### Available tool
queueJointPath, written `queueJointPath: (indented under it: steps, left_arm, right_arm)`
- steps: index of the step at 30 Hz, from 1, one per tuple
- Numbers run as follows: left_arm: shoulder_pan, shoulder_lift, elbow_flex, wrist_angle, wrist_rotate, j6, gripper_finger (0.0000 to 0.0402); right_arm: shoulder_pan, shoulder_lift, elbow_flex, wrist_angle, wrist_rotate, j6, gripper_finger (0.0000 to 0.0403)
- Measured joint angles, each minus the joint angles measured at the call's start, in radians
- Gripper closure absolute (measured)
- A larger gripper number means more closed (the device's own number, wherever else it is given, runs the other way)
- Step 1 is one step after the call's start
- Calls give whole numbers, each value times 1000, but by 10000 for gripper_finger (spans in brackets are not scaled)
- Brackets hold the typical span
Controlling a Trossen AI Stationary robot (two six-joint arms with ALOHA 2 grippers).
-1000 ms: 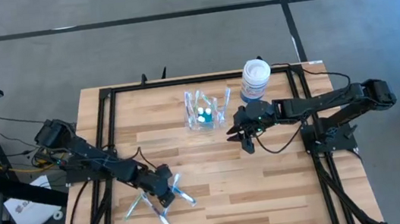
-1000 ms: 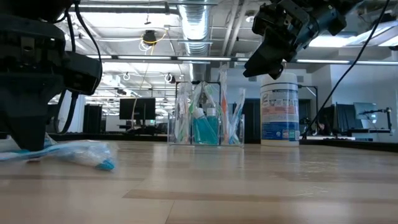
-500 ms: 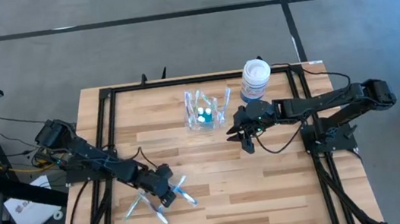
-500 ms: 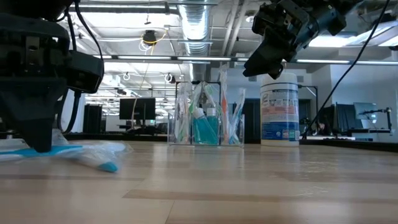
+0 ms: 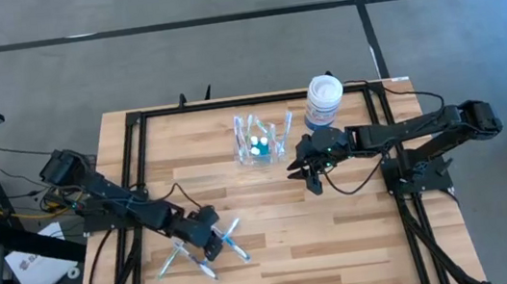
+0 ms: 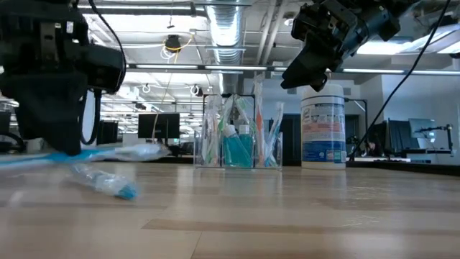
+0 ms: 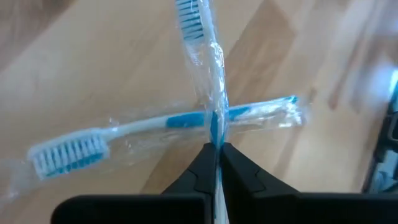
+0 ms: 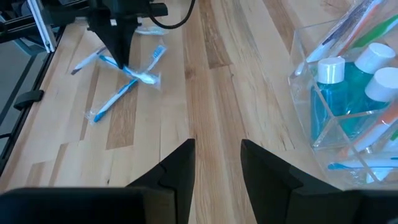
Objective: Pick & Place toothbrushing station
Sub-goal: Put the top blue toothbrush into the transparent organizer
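Your left gripper (image 7: 217,148) is clenched on a light, slippery wrapped toothbrush (image 7: 208,81) near-left. The station (image 5: 257,138), rigid clear plastic, sits far-centre; grip a wall. Right gripper (image 5: 303,171) hovers released beside it.

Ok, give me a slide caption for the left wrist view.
Left gripper shut on a wrapped toothbrush crossing another wrapped toothbrush.

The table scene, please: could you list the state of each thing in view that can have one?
left tool: shut on a wrapped toothbrush, low over the table's near left.
second wrapped toothbrush: lying flat on the wood, crossing under the gripped one.
right tool: open, empty, raised beside the organizer.
toothbrushing station: upright, holding brushes and blue bottles.
white jar: upright, lid on.
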Motion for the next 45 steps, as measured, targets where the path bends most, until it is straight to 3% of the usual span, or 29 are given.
queueJointPath:
  steps: [8,23,33,45]
  left_arm:
    - [0,-119,0,2,-87,79,401]
    - [1,-270,1,119,-413,402,400]
    - [18,-257,2,380,-577,709,400]
    - [64,-242,2,534,-620,878,398]
  right_arm:
    - [0,0,0,0,0,0,283]
    - [3,2,0,96,0,0,283]
    - [10,137,0,428,-2,42,283]
    - [27,214,1,766,-55,42,283]
